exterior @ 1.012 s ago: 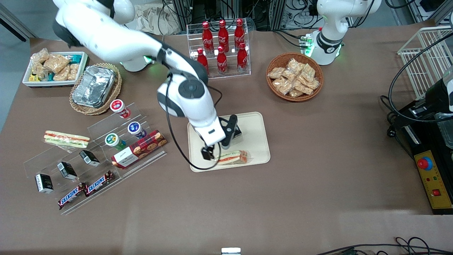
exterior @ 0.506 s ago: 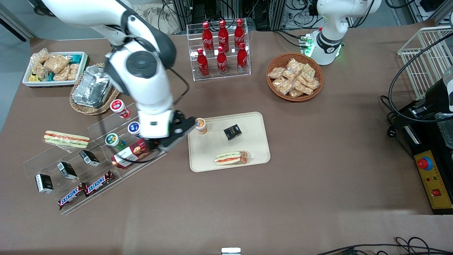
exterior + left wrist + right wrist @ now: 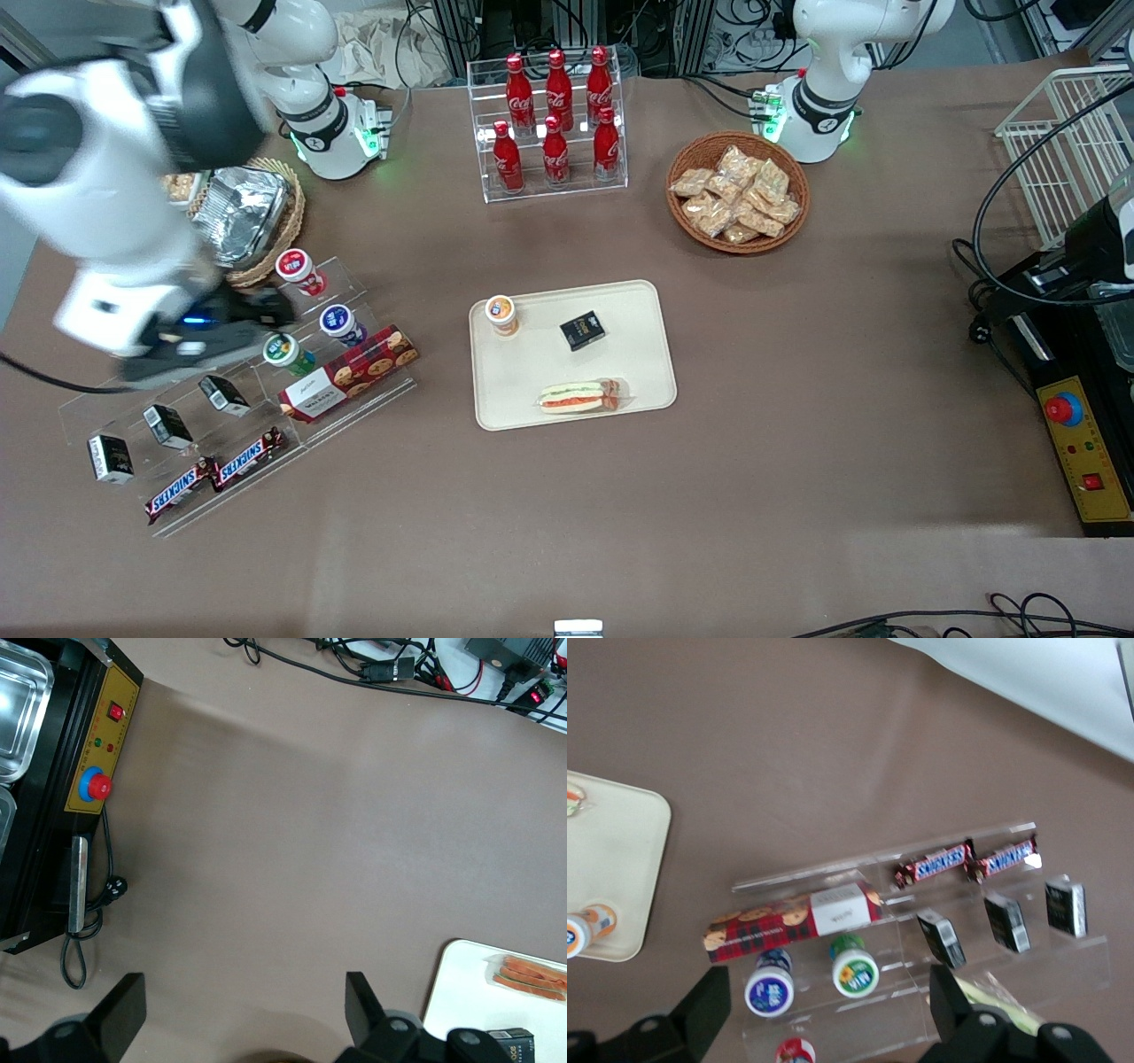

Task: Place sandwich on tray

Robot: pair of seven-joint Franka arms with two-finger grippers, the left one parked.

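Front view shows the sandwich (image 3: 580, 397) lying flat on the tray (image 3: 638, 310), on the part of the tray nearest the camera, its red and green filling stripe facing up; a small black box (image 3: 582, 330) rests on the tray farther from the camera than the sandwich, and an orange-lidded cup (image 3: 501, 315) stands upright on the tray at the corner toward the working arm's end of the bench (image 3: 620, 514); the three items on the tray sit apart from one another. The pincer (image 3: 199, 341) hangs well apart from the tray, toward the working arm's end of the bench, above the clear stepped acrylic rack (image 3: 239, 390); its fingers stand spread apart with nothing between them, which the right wrist view confirms, the two dark fingers (image 3: 700, 1005) framing open air over the rack (image 3: 921, 904). On the rack, relative to the tray, sit a red biscuit box (image 3: 350, 372) nearest the tray, then round-lidded cups (image 3: 339, 321), small black cartons (image 3: 168, 425), and two Snickers bars (image 3: 213, 474) closest to the camera; the right wrist view shows the same biscuit box (image 3: 788, 923), Snickers bars (image 3: 966, 861) and a corner of the tray (image 3: 620, 850). Farther from the camera than the tray stand a rack of red cola bottles (image 3: 554, 115) and a wicker basket of snack packets (image 3: 737, 190); a crinkled foil tray (image 3: 239, 213) sits near the arm.
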